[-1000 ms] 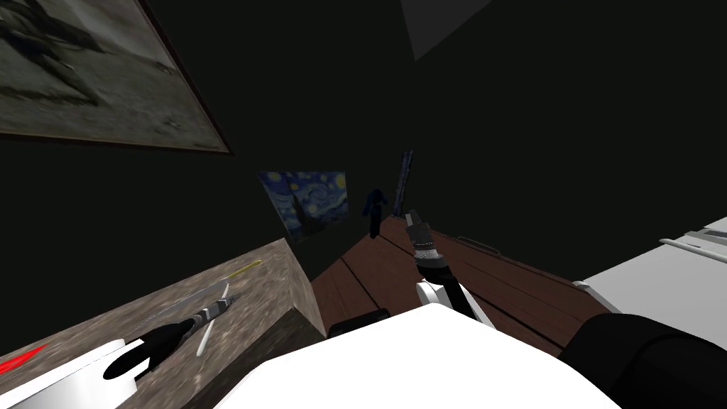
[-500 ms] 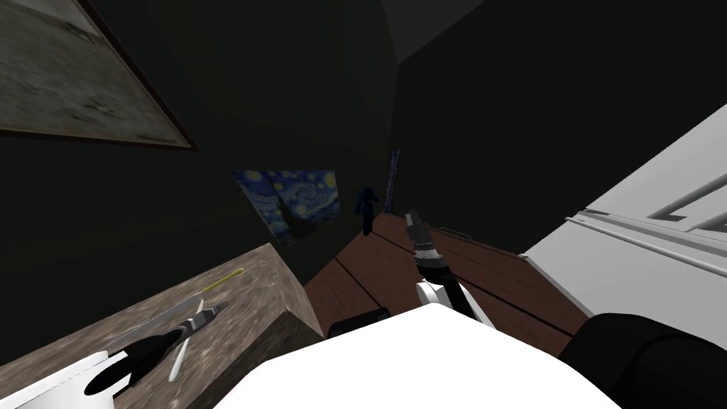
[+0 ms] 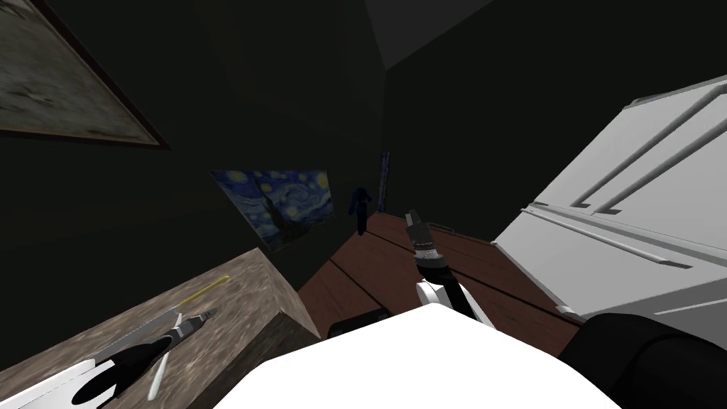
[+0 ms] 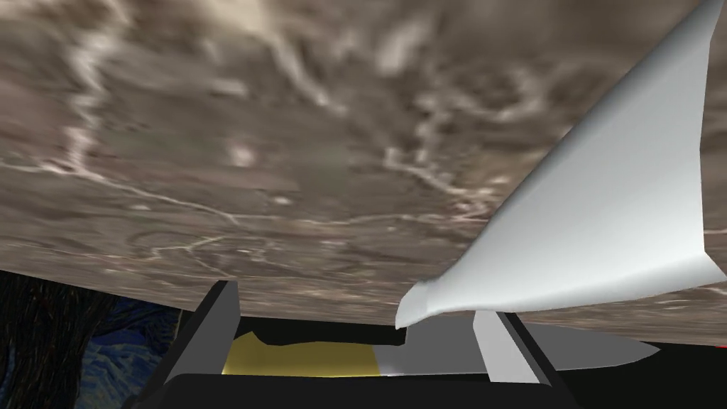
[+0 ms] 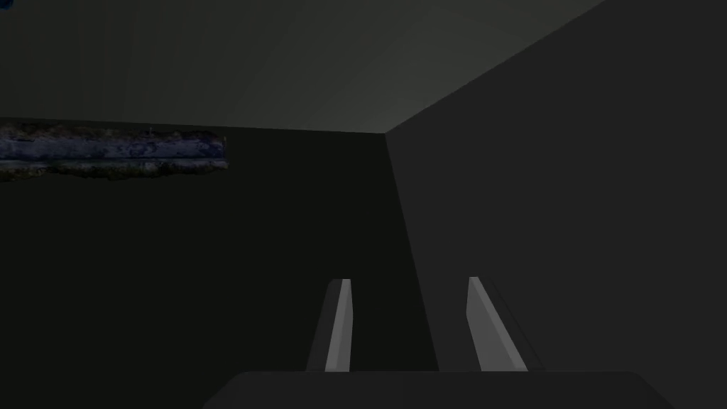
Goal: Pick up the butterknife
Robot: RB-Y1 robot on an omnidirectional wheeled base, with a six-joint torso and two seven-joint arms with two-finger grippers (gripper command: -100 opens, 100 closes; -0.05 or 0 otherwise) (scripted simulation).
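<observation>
The butterknife [image 3: 211, 285], with a yellow handle and a grey blade, lies on the mottled brown stone counter [image 3: 248, 302] at the lower left of the head view. My left gripper [image 3: 206, 314] hovers low over it, open. In the left wrist view the butterknife [image 4: 341, 358] lies crosswise between the fingers, close to the gripper's body, its blade running on behind one finger [image 4: 497, 348]. My left gripper [image 4: 355, 305] is not pressing it. A white utensil [image 4: 603, 213] with a broad blade lies beside the knife. My right gripper [image 3: 412, 215] is raised over the floor, open.
A white fridge [image 3: 625, 213] stands at the right. Brown planks [image 3: 383, 263] run ahead between the counter and the fridge. A starry-night painting [image 3: 284, 202] leans by the dark wall, with a small dark blue figure [image 3: 361, 206] beside it. The white utensil [image 3: 162, 362] crosses the counter.
My head view has swung to the right: the fridge has come far in at the right, and the counter and paintings have slid left. The left gripper stays over the knife.
</observation>
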